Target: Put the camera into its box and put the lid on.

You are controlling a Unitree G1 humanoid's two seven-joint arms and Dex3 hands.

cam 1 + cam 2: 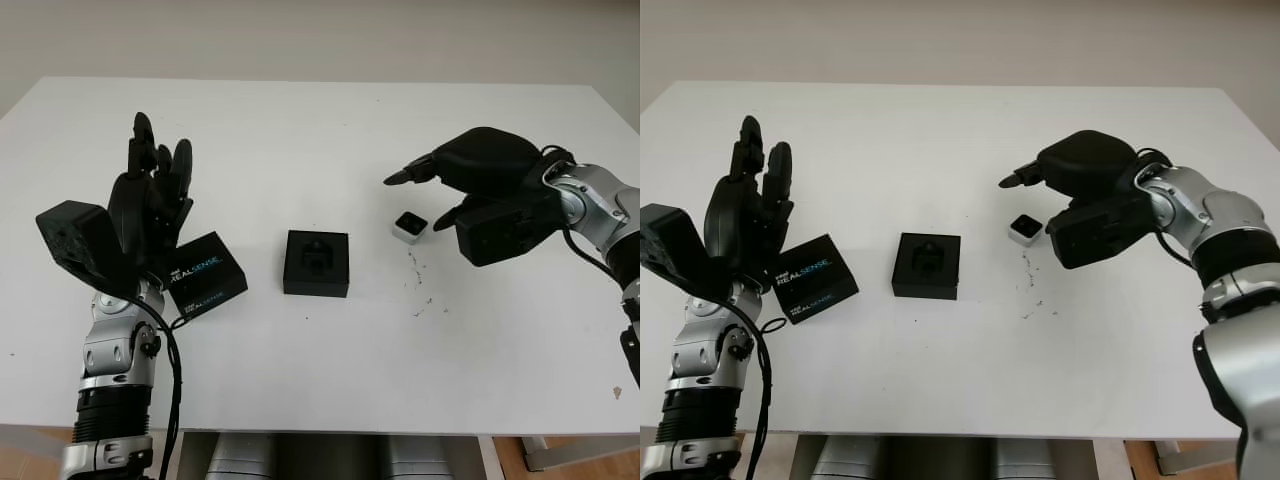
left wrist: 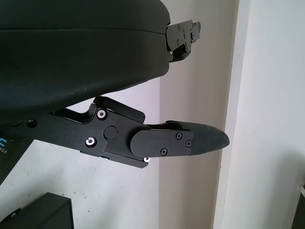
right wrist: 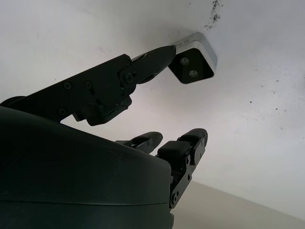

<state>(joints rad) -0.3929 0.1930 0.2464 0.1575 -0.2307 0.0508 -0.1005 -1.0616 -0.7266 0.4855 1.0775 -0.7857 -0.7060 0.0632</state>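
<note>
the left hand stands raised at the near left of the white table, palm upright and fingers pointing up, holding nothing. just beside it, toward the table's middle, lies the box lid, a black square piece printed with "realsense", tilted at an angle on the tabletop; whether the hand touches it cannot be told.

a little farther right, near the table's centre, sits the box, black, square and uncovered, with a dark moulded insert showing inside. it stands apart from the lid and apart from the camera.

right of the box and slightly farther back lies the camera, a small pale block with a dark face turned up, resting on the tabletop outside the box. a scatter of dark specks marks the table just nearer than it.

the right hand hovers over the camera from the right side, released and grasping nothing. in the right wrist view one fingertip reaches toward the edge of the camera, still short of it, while the other two fingers hang clear of it above the table.
</note>
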